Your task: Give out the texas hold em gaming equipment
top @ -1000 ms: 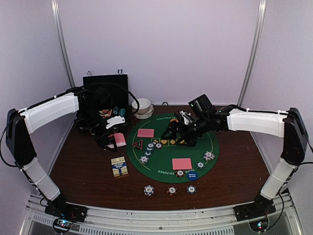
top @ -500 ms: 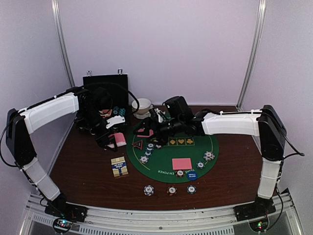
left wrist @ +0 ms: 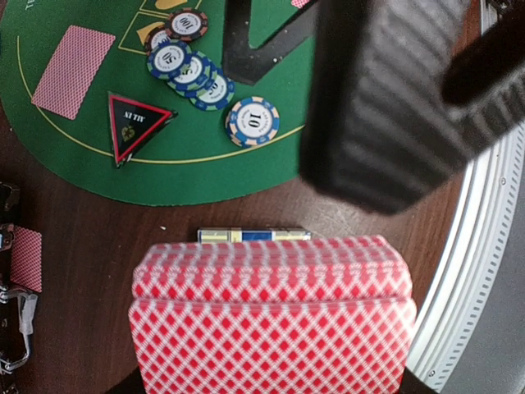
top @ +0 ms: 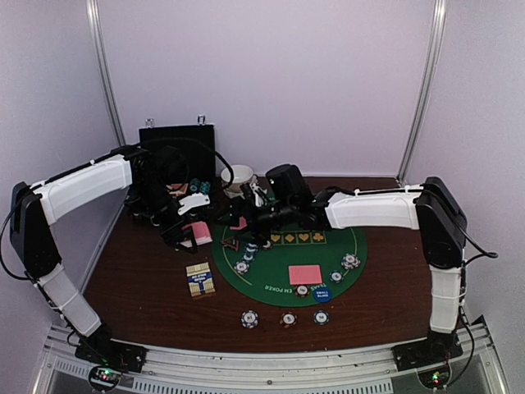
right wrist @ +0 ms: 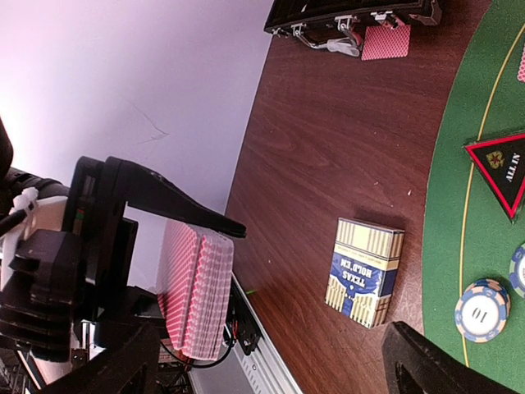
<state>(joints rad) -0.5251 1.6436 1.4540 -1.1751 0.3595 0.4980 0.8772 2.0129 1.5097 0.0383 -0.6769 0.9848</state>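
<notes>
My left gripper hangs over the brown table left of the green mat, shut on a deck of pink-backed playing cards. My right gripper is open with nothing in it, reaching left across the mat, and the deck stands just ahead of its fingers. One card lies face down near the mat's front and another at its far left. A red-triangle token and striped poker chips sit on the mat's left part. A blue disc rests at the mat's front edge.
A Texas Hold'em card box lies on the table left of the mat. Three chips sit in a row near the table's front edge. A black case stands at the back left, with stacked white bowls beside it.
My right arm has swung left from the mat's middle, across it, toward the deck in my left gripper. The left arm and the deck have not moved.
</notes>
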